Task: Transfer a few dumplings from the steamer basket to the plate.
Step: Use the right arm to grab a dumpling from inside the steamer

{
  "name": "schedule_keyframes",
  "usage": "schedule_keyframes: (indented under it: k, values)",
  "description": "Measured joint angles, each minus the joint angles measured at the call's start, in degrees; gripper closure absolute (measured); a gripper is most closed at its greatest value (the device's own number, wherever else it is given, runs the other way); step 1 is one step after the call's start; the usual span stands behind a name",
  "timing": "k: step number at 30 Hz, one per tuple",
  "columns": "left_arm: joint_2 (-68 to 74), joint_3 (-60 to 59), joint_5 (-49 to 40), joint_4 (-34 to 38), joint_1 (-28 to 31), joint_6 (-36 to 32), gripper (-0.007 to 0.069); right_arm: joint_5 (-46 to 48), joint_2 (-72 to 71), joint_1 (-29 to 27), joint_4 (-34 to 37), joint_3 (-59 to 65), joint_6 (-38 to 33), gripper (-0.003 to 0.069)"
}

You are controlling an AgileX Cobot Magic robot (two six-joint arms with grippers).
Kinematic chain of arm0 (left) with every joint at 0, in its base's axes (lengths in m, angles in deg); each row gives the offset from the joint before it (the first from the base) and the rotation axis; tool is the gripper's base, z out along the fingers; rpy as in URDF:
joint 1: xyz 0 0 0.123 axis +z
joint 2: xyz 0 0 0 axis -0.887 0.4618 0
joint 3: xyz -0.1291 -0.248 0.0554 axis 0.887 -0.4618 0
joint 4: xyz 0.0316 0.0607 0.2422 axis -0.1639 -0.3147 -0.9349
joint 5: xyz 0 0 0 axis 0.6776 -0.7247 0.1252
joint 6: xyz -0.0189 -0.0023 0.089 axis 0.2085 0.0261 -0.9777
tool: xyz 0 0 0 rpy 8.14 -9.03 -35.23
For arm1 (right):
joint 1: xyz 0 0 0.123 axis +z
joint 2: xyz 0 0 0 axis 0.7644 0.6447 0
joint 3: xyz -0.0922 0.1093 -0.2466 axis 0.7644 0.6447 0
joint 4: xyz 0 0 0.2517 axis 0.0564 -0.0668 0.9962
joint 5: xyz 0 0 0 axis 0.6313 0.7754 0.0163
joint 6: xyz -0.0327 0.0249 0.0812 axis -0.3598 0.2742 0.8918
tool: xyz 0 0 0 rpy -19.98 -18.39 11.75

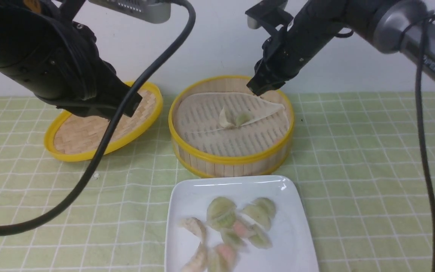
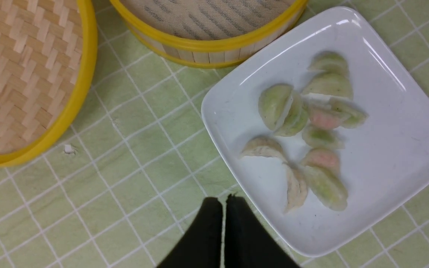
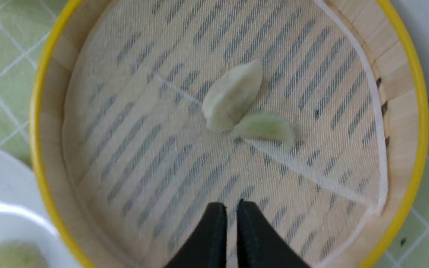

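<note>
Now two dumplings lie mid-floor in the steamer basket, touching at their near tips, long axes splaying toward the back in a V. Others sit on the plate, pointing every way. The right gripper hangs over the basket's far rim, the left gripper beside the plate; both have fingers pressed together.

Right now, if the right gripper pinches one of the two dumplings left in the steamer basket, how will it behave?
Probably soft and easily torn: the dumplings have thin, translucent skins. The two touch, so one may drag the other along. The liner under them looks loose and creased, so it might lift if a skin sticks.
</note>
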State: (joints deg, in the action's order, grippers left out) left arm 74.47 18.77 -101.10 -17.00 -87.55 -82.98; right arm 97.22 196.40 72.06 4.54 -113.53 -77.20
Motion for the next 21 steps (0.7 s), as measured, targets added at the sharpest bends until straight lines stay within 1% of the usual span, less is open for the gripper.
schedule_keyframes:
  k: [1, 3, 4, 5, 6, 7, 8, 9, 10, 11, 12, 13, 17, 19, 21]
  values:
    - [0.0, 0.0, 0.0, -0.1, 0.0, 0.0, 0.0631, -4.3, 2.0, 0.0, 0.4, 0.0, -1.4, 0.0511]
    - [0.0, 0.0, 0.0, -0.5, 0.0, 0.0, 0.0631, -7.8, 4.1, 0.0, 0.6, 0.0, -2.5, 0.0428]
    - [0.0, 0.0, 0.0, -0.5, 0.0, 0.0, 0.0631, -8.1, 4.3, 0.0, 0.6, 0.0, -2.6, 0.0419]
    - [0.0, 0.0, 0.0, -0.9, 0.0, 0.0, 0.0631, -10.6, 6.1, 0.0, 0.7, 0.0, -3.0, 0.0342]
    - [0.0, 0.0, 0.0, -1.2, 0.0, 0.0, 0.0631, -12.0, 7.1, 0.0, 0.7, 0.1, -3.2, 0.0297]
    - [0.0, 0.0, 0.0, -1.5, 0.0, 0.0, 0.0631, -13.1, 8.0, 0.0, 0.8, 0.1, -3.3, 0.0263]
    - [0.0, 0.0, 0.0, -1.7, 0.0, 0.0, 0.0631, -13.6, 8.4, 0.0, 0.8, 0.1, -3.3, 0.0247]
    - [0.0, 0.0, 0.0, -2.4, 0.0, 0.0, 0.0631, -15.7, 10.2, 0.0, 0.9, 0.1, -3.5, 0.0185]
    - [0.0, 0.0, 0.0, -2.5, 0.0, 0.0, 0.0631, -16.7, 11.1, 0.0, 1.2, 0.1, -3.5, 0.0158]
    - [0.0, 0.0, 0.0, -2.5, 0.0, 0.0, 0.0631, -16.7, 11.1, 0.0, 1.2, 0.1, -3.5, 0.0153]
    - [0.0, 0.0, 0.0, -2.6, 0.0, 0.0, 0.0631, -17.9, 12.6, 0.0, 1.8, 0.1, -3.5, 0.0126]
    - [0.0, 0.0, 0.0, -2.6, 0.0, 0.0, 0.0631, -18.3, 13.3, 0.0, 2.2, 0.1, -3.5, 0.0116]
    - [0.0, 0.0, 0.0, -2.6, 0.0, 0.0, 0.0631, -19.6, 14.9, 0.0, 4.2, 0.1, -3.5, 0.0109]
    - [0.0, 0.0, 0.0, -2.6, 0.0, 0.0, 0.0631, -19.8, 15.2, 0.0, 4.5, 0.0, -3.5, 0.0112]
    - [0.0, 0.0, 0.0, -2.6, 0.0, 0.0, 0.0631, -19.5, 15.3, 0.0, 4.9, 0.0, -3.4, 0.0159]
